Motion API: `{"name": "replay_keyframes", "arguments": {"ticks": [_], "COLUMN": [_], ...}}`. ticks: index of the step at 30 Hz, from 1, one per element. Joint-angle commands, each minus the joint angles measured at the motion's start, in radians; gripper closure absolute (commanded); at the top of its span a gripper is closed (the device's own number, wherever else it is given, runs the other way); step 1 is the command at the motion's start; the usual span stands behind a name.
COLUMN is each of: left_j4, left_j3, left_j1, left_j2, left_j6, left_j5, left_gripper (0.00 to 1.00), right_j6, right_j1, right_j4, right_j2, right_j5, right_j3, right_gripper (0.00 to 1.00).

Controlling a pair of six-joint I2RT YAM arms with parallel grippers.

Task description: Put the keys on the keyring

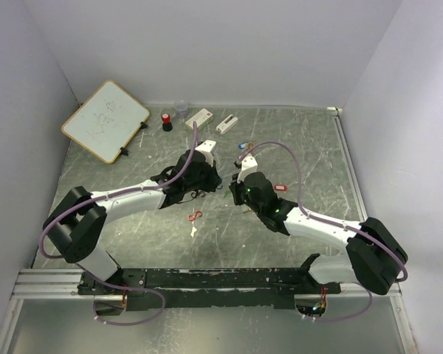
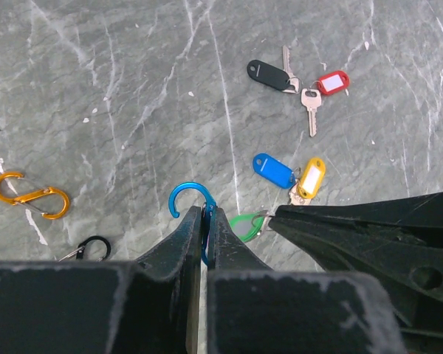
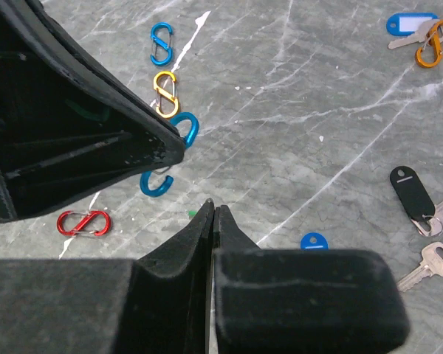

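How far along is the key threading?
Done: nothing clearly on the blue clip yet. In hand: left claw shut on that clip, right claw shut on the green-tag key, held close beside it. Left: black-tag key, red-tag key, blue-tag key and yellow-tag key lie loose on the table.

- The grey stone-look table top (image 2: 96,88) is smooth and a little shiny, with white streaks and small scuffs.
- The small silver keys (image 2: 309,99) are bare metal with a soft shine.
- The black tag (image 2: 269,74), red tag (image 2: 332,82), blue tag (image 2: 273,170), yellow tag (image 2: 311,178) and green tag (image 2: 244,225) are smooth, glossy plastic.
- The blue S-shaped metal clip (image 2: 190,186) and the orange S-shaped metal clip (image 2: 31,195) have a bright, shiny coat.
- The left gripper (image 2: 205,214) and right gripper (image 3: 213,210) are matt black plastic, grainy, with worn pale edges.
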Motion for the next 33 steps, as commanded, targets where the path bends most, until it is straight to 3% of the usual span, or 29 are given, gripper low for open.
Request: {"name": "replay_keyframes", "arguments": {"ticks": [1, 33], "left_j4": [0.010, 0.004], "left_j3": [0.041, 0.067], "left_j1": [-0.018, -0.042], "left_j2": [0.018, 0.047], "left_j6": [0.016, 0.019], "left_j5": [0.025, 0.027], "left_gripper": [0.93, 0.93], "right_j6": [-0.024, -0.052], "right_j1": [0.018, 0.052], "right_j4": [0.052, 0.093], "right_j2": [0.005, 0.005], "right_j5": [0.041, 0.049], "right_j3": [0.016, 0.007], "right_gripper": [1.00, 1.00]}}
